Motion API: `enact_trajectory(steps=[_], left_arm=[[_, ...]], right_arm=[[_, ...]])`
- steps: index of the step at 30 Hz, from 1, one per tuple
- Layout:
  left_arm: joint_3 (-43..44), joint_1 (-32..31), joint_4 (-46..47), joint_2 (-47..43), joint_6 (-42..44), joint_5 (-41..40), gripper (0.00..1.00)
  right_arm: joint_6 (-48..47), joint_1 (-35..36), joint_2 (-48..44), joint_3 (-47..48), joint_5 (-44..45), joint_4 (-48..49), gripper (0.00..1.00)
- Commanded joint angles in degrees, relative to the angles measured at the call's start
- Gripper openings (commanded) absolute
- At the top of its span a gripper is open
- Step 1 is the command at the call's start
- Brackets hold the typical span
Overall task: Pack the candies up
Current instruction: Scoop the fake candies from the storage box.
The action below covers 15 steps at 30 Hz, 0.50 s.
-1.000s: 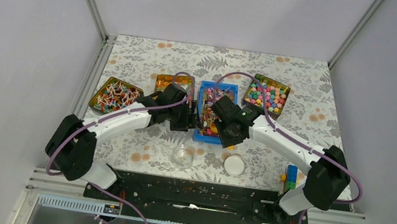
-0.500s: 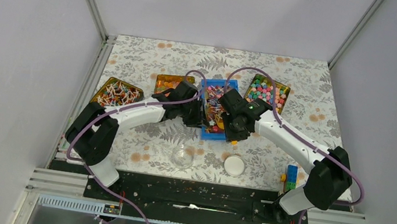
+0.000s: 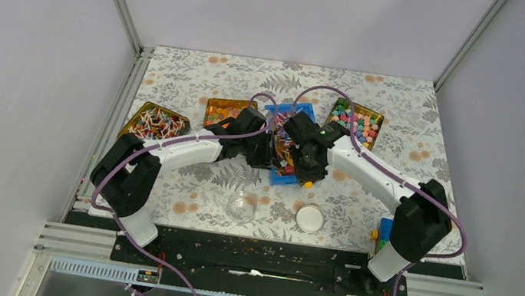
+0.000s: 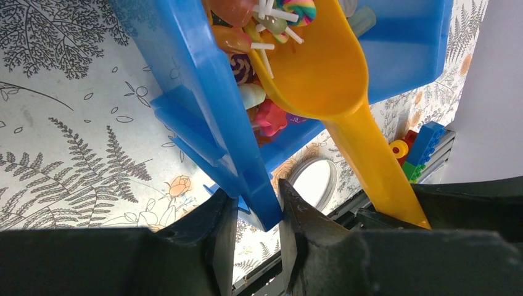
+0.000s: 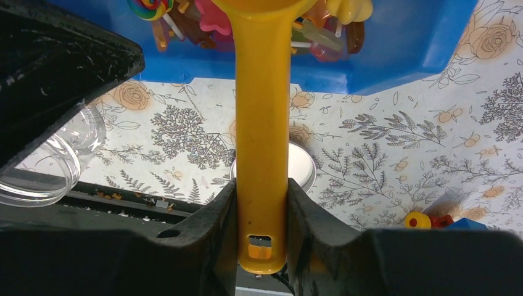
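Since a second ago the left arm has swung inward and its jaws have closed from a wide gape. The blue bin (image 4: 203, 111) now sits slightly skewed on the flowered cloth (image 4: 74, 123), and the right arm has drawn a little toward the back of the table.

The left gripper (image 4: 256, 194) now pinches the bin's side wall near a corner, one finger on each face of the wall, with only the plastic between them. The right gripper (image 5: 262, 197) clamps the handle of the yellow scoop (image 5: 262, 123) near its end. The jaws stand narrow on either side of the handle, and the bowl of the scoop reaches into the bin.

The candies (image 4: 269, 117) lie heaped inside the blue bin at the middle of the table, some pressed against the scoop's bowl.

In the overhead view, a clear jar (image 3: 242, 207) stands at 7 o'clock from the bin and a white lid (image 3: 309, 218) at 5 o'clock. Both are apart from the bin and from each other. A tray of pastel sweets (image 3: 356, 122) sits at 2 o'clock, an orange-filled tray (image 3: 223, 107) at 10 o'clock, and a tray of stick sweets (image 3: 153, 123) at 9 o'clock. Toy bricks (image 4: 425, 145) lie toward 4 o'clock.
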Motion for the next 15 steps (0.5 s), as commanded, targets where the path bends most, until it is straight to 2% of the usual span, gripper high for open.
enact_trajectory(steps=[1,8,15], left_arm=[[1.48,-0.25,2.56,-0.52,-1.38,2.45,0.11],[0.73,-0.39,2.55,-0.98,-1.42,2.15,0.08],[0.33,-0.39,1.76,-2.81,-1.25,1.41,0.13]], right_arm=[[-2.44,-1.34,4.13,4.18,2.0,1.75,0.0],[-2.81,-2.57,0.77,-2.8,1.68,14.13,0.0],[-4.11,-2.9,-3.93,-10.48,0.01,23.74,0.0]])
